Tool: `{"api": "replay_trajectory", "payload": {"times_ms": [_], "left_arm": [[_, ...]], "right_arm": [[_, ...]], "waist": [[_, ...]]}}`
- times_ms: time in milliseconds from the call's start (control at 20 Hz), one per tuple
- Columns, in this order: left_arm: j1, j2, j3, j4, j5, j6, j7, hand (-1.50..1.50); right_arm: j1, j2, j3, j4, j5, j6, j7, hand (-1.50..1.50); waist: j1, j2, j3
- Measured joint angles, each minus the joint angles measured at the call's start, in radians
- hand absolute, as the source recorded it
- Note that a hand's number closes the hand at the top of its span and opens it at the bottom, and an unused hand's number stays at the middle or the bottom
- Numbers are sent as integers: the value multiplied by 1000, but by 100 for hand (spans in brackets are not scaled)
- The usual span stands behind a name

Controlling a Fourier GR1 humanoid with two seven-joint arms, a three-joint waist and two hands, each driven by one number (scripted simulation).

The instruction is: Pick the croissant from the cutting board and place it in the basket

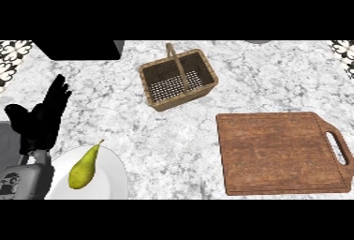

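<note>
Basket (178,79) behind and left of cutting board (280,152); pear (84,168) on plate (110,185) at front left.

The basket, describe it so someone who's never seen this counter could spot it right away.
Start at the big brown cutting board at the right of the marble counter. Up and to its left, apart from it, stands the basket. It is the only woven, square-walled thing, with a thin handle arching across its top and a pale mesh floor.

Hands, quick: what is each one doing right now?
Left hand: open, fingers up, resting at the view's left, holding nothing.
Right hand: not in view.
</note>
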Motion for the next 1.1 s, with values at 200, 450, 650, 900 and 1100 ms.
{"api": "replay_trajectory", "payload": {"times_ms": [200, 450, 650, 900, 1100], "left_arm": [[8, -3, -2, -12, -6, 7, -1, 0], [15, -4, -1, -21, -2, 4, 2, 0], [17, -3, -1, -21, -4, 2, -3, 0], [6, -4, -7, -22, -9, 3, 3, 0], [-4, 5, -2, -16, -4, -6, 6, 0]], "right_arm": [[-1, 0, -3, -1, 10, -48, 40, 150], [-1, 0, -6, -1, 6, -150, 70, 150], [-4, -1, -7, -1, 14, -235, 89, 150], [-51, -16, -36, 8, 73, -304, 119, 150], [-179, -28, -97, -39, 118, -300, 194, 150]], "waist": [[-6, -3, -1], [-2, -2, -1], [1, -1, -2], [7, 0, -3], [17, 2, -4]]}}
